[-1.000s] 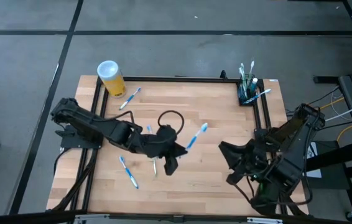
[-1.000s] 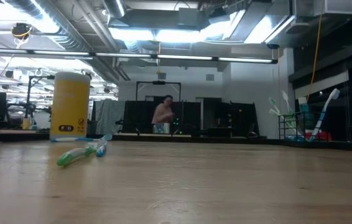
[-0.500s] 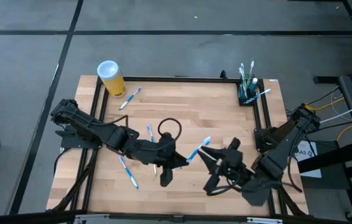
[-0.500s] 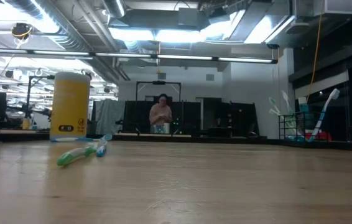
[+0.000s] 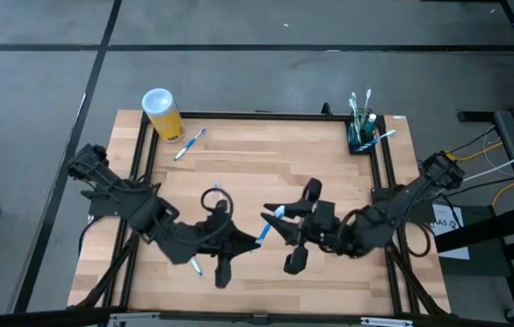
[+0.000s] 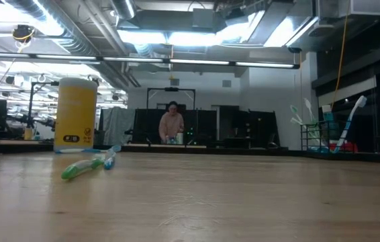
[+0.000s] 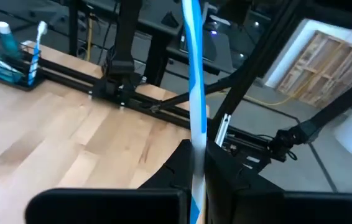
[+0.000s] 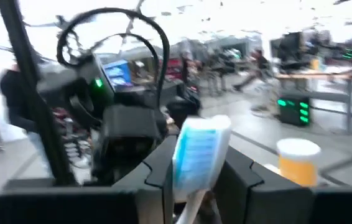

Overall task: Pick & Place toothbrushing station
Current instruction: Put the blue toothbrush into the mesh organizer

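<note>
A blue-and-white toothbrush [image 5: 264,229] hangs in the air over the table's middle, with my left gripper [image 5: 250,238] shut on it. My right gripper [image 5: 277,218] comes from the right, open, and its fingers stand on either side of the brush head [image 8: 201,149]. The toothbrushing station [image 5: 361,136], a small black holder with brushes sticking up out of it, stands at the far right corner and also shows in the low view [image 6: 324,138]. Neither gripper shows in the low view. My left gripper [image 7: 199,180] pinches the toothbrush's handle [image 7: 196,146] between its two fingers. The brush runs on past the fingertips toward the right arm, lifted clear of the table. My right gripper [image 8: 198,177]: whether its fingers touch the brush head between them, I cannot tell.
A yellow cup with a white lid [image 5: 163,113] stands at the far left corner, with a blue toothbrush [image 5: 191,143] lying beside it. Another toothbrush [image 5: 193,265] lies under my left arm. A black frame rail [image 5: 384,163] runs along the table's right side.
My left gripper has carried the toothbrush toward the table's near edge and a little to the left, still shut on it. My right gripper has swung from the right side toward the middle, risen and rolled over, and now stands around the brush head.
</note>
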You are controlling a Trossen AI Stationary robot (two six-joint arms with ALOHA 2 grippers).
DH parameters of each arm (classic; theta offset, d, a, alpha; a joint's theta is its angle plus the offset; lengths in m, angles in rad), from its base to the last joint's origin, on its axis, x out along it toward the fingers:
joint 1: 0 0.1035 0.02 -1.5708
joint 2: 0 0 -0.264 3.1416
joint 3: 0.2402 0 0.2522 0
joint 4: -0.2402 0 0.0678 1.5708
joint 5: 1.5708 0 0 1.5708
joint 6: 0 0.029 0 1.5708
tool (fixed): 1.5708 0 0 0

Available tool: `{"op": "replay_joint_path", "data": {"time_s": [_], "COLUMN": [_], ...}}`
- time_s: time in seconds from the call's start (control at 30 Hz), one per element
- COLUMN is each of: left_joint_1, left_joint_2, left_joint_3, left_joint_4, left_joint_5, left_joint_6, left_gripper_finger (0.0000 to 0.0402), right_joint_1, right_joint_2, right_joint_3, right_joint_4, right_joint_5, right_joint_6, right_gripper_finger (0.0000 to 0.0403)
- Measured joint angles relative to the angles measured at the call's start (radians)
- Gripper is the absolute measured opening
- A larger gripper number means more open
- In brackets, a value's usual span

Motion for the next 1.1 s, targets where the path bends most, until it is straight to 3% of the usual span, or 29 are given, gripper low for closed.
{"op": "replay_joint_path", "data": {"time_s": [0.2, 0.37, 0.53, 0.83, 0.97, 1.1], "left_joint_1": [-0.055, -0.090, -0.098, -0.108, -0.157, -0.206], "left_joint_2": [-0.005, -0.026, -0.049, -0.052, -0.051, -0.051], "left_joint_3": [0.000, -0.001, -0.001, -0.001, -0.001, -0.001], "left_joint_4": [-0.048, -0.094, -0.129, -0.415, -0.486, -0.490], "left_joint_5": [-0.138, -0.243, -0.294, -0.319, -0.316, -0.392], "left_joint_6": [-0.053, -0.080, -0.094, -0.407, -0.481, -0.494], "left_gripper_finger": [0.0015, 0.0014, 0.0028, 0.0095, 0.0109, 0.0112], "right_joint_1": [-0.047, -0.073, -0.108, -0.227, -0.325, -0.450], "right_joint_2": [0.000, 0.000, 0.000, -0.034, -0.077, -0.115], "right_joint_3": [0.000, 0.000, 0.000, -0.001, 0.000, 0.000], "right_joint_4": [0.020, 0.025, 0.041, 0.039, -0.088, -0.342], "right_joint_5": [-0.129, -0.219, -0.253, -0.258, -0.237, -0.231], "right_joint_6": [-0.003, -0.007, -0.023, -0.155, -0.197, -0.182], "right_gripper_finger": [0.0082, 0.0024, 0.0019, 0.0019, 0.0019, 0.0019]}}
